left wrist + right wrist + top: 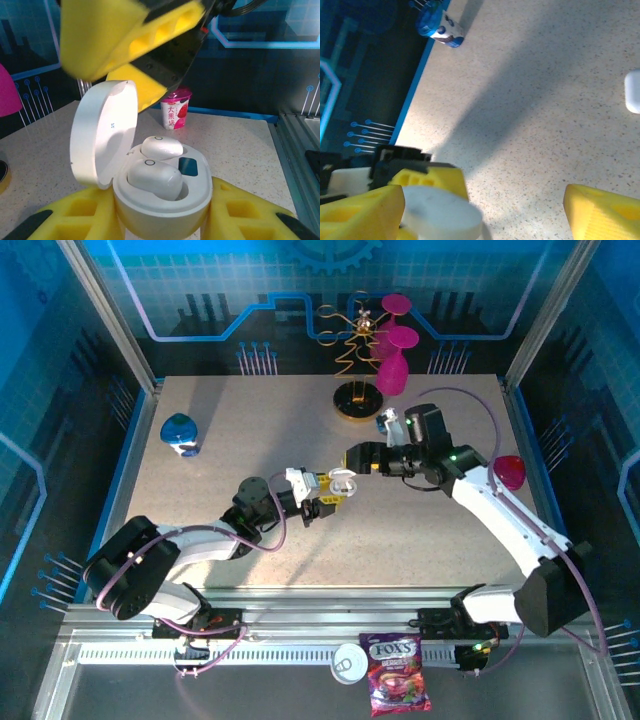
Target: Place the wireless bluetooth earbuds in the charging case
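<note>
The white charging case [165, 205] sits upright between the yellow fingers [75, 220] of my left gripper [160, 222], which is shut on it. Its round lid [102, 132] stands open to the left. Two white earbuds lie in the wells, one in front [152, 177] and one behind [161, 146]. From above, the case [343, 480] is at mid-table in my left gripper [325, 500]. My right gripper [358, 458] hovers just over the case; its yellow fingers [135, 35] hang above the lid. The right gripper [482, 215] is open, its jaws wide apart, with the lid [440, 215] below one fingertip.
A gold rack with pink glasses [365, 350] stands at the back. A blue cup [180, 433] sits at the left, a pink object [510, 472] by the right wall. A pink-lidded yoghurt cup [176, 107] stands beyond the case. A small white lump [632, 91] lies on the table.
</note>
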